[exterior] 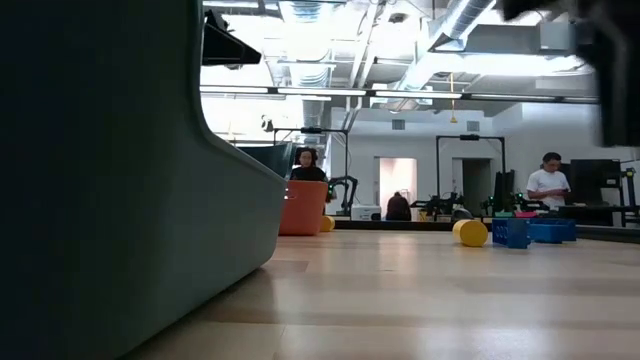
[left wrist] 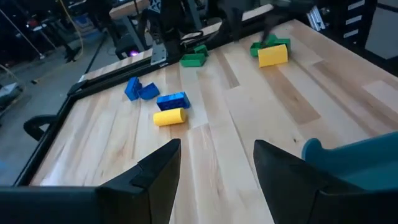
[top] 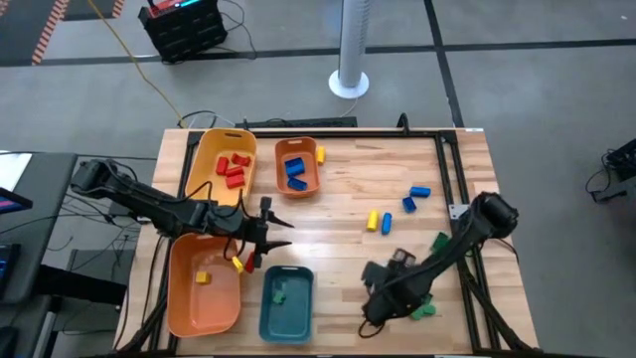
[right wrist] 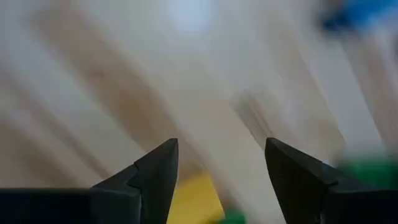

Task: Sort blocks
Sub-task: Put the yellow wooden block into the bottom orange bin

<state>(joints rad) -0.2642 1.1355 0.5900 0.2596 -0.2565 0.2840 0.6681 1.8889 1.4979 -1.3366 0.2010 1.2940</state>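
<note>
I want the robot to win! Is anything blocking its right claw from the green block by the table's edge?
Nothing visible does. The right gripper is open, low over bare wood, and the green block lies just beside it.

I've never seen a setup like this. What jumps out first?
Two dark arms reach over a pale wooden table. On the left side sit four plastic trays: a yellow tray holding red bricks, two orange, one teal. The left pincer, open, hovers beside them; the open right pincer hangs low near green bricks.
</note>
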